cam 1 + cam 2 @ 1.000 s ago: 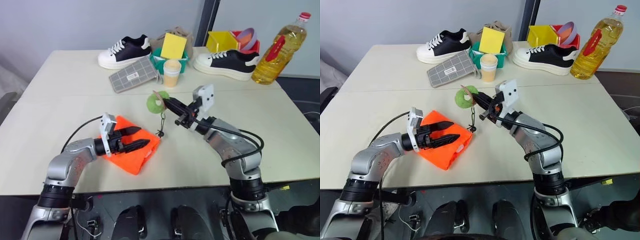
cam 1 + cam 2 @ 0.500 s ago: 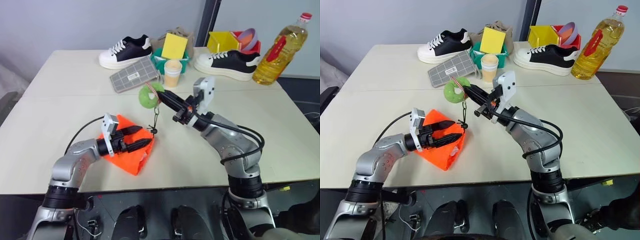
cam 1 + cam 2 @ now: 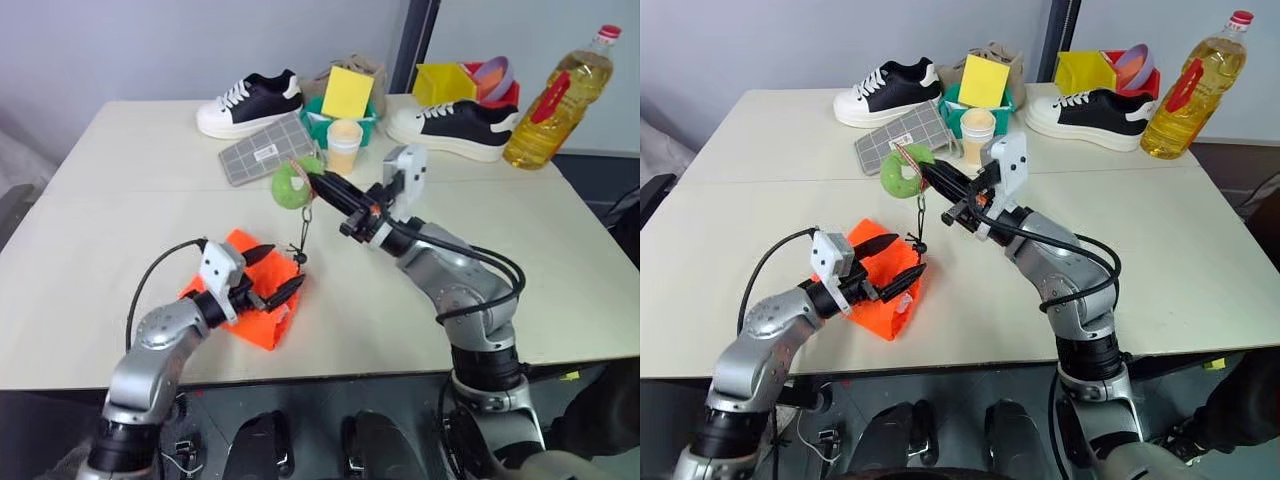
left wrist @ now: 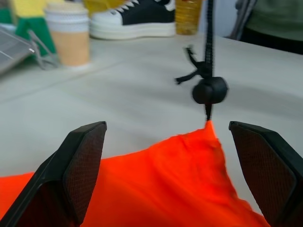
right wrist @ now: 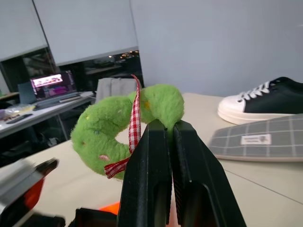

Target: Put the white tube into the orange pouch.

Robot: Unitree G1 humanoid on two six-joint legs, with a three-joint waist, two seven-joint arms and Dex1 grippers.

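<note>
neon-orange fabric of orange pouch [image 3: 252, 301] lies lower left of centre on pale surface [image 3: 120, 215], one corner drawn up by thin black cord [image 3: 303, 232]. cord rises to fuzzy green tag [image 3: 291, 186], centre frame. right gripper [image 3: 318, 181] closed tight on green tag, held above surface. left gripper [image 3: 272, 271] spread wide, holding nothing, one finger either side of pouch's raised corner. white tube: cannot tell where. upper frame: grey checked case [image 3: 268, 148], cream cup [image 3: 344, 146], two sneakers, oil bottle [image 3: 556, 97] upper right.
</note>
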